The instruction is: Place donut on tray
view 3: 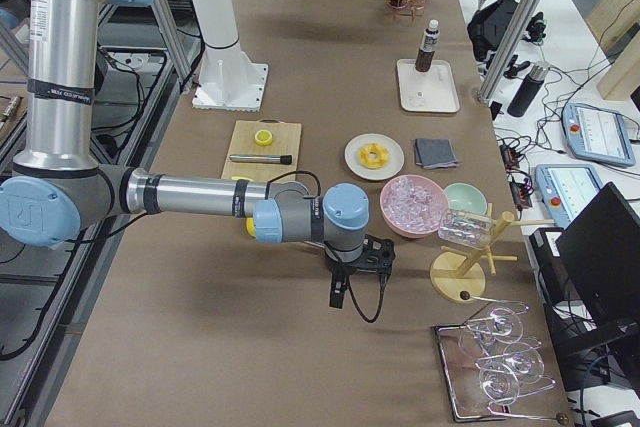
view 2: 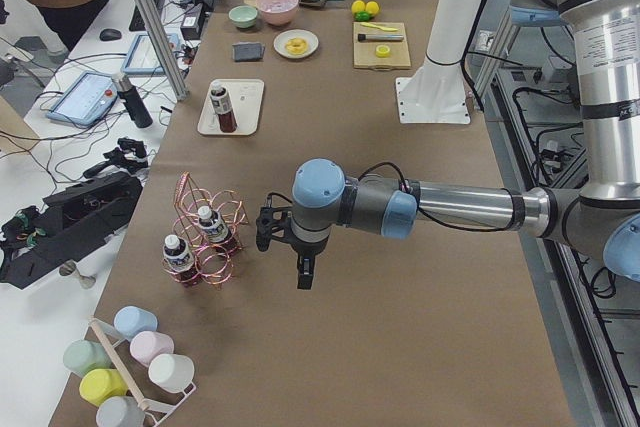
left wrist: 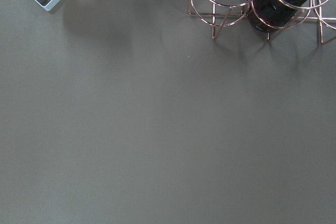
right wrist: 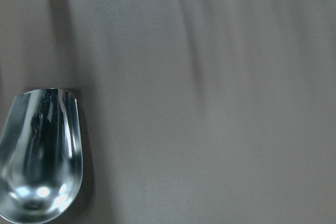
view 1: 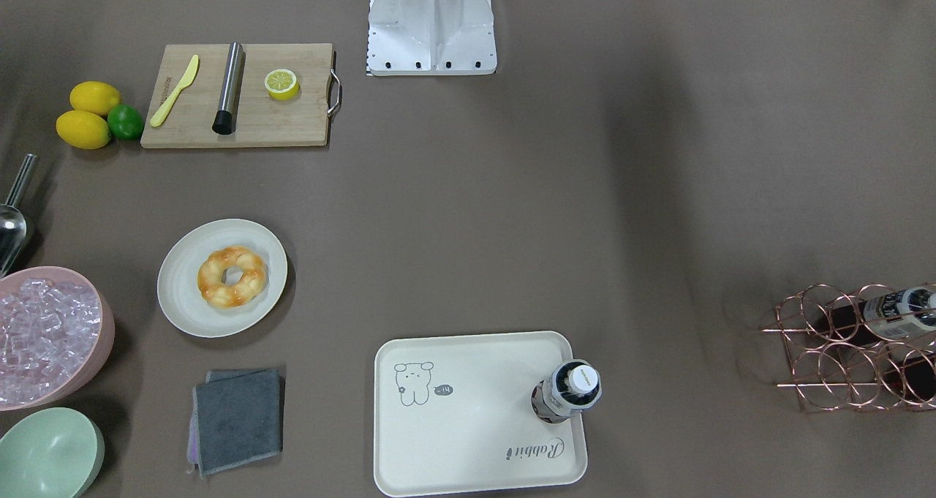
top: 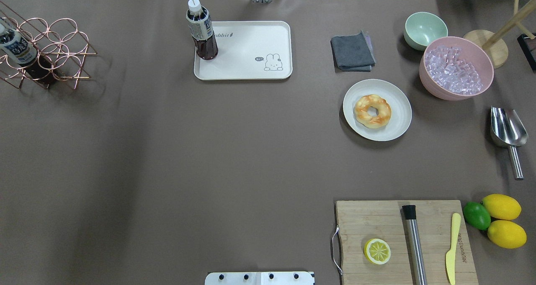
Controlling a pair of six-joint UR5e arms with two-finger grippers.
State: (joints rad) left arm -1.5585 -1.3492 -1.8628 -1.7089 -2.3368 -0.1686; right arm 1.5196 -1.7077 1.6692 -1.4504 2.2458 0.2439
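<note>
Gleaming golden-orange braided donut point(view 1: 254, 277)

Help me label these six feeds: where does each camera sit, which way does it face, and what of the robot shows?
Front-facing: across the table, facing the robot, steeply down; only its base shows.
Overhead: behind the robot, looking forward and down; base edge only.
Exterior left: table end by the wire rack; left arm near.
Exterior right: opposite end; right arm near.
Left wrist: down at table and rack; no robot parts.
Right wrist: down at the scoop; no robot parts.
Shared: front-facing and overhead both show the donut and tray.
</note>
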